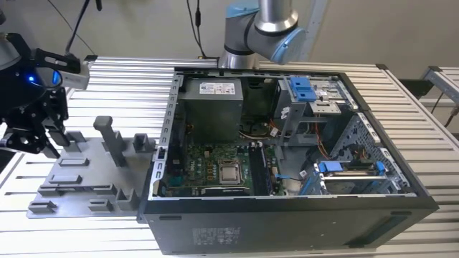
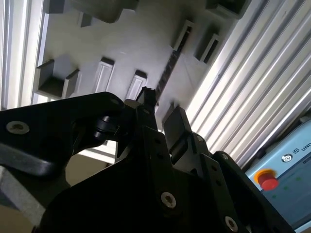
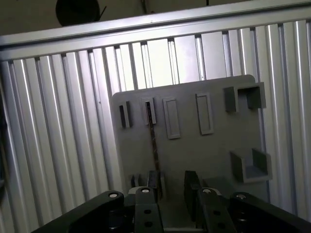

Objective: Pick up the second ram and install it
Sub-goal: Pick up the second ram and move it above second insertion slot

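I have the gripper over the grey plastic fixture plate, a flat slab moulded with raised blocks and slots, lying on the ribbed aluminium table at the exterior view's left. Its black fingers stand apart. The second ram, a long, thin dark board seen edge-on, stands in a narrow slotted block on the plate. In the first wrist view its near end lines up with one finger, and I cannot tell whether they touch. At the exterior view's right, the open black metal computer case holds a green motherboard and a grey boxy power supply.
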Controlling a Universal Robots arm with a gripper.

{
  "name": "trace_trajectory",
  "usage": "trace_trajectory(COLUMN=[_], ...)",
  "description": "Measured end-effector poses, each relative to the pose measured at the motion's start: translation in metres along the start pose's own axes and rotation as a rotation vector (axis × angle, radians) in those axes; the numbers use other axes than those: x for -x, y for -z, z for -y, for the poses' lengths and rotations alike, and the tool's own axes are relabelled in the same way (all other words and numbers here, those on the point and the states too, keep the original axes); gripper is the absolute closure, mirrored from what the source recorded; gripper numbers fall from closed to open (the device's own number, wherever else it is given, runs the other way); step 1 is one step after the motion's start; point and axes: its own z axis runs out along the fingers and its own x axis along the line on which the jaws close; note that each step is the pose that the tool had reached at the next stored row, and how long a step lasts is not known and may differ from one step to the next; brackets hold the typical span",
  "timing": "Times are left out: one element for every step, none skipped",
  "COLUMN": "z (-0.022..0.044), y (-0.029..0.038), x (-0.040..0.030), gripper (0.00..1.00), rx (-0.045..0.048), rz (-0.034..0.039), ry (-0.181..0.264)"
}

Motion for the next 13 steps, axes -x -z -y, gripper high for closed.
trace_trajectory(z=[0.0000, 0.0000, 0.0000, 0.0000, 0.0000, -0.0001, -0.0001, -0.0001, -0.0001, -0.0001, -0.0001, -0.0001, -0.0001], y=[-0.0010, -0.0021, -0.0030, -0.0040, -0.0049, -0.0058, -0.0068, -0.0077, -0.0087, -0.0096, -0.0106, -0.0115, -0.0125], x=[0.0000, 0.0000, 0.0000, 0.0000, 0.0000, 0.0000, 0.0001, 0.0000, 0.0000, 0.0001, 0.0001, 0.0000, 0.0001], gripper=[0.64, 0.64, 0.64, 0.64, 0.64, 0.64, 0.64, 0.64, 0.64, 0.64, 0.64, 0.64, 0.64], rx=[0.0000, -0.0001, 0.0000, -0.0001, -0.0001, 0.0000, -0.0001, 0.0000, 0.0000, -0.0001, -0.0002, -0.0001, -0.0001], rz=[0.0000, 0.0001, 0.0001, 0.0002, 0.0002, 0.0002, 0.0002, 0.0001, 0.0002, 0.0003, 0.0003, 0.0003, 0.0004], ry=[0.002, 0.005, 0.007, 0.010, 0.012, 0.014, 0.017, 0.019, 0.022, 0.024, 0.027, 0.029, 0.031])
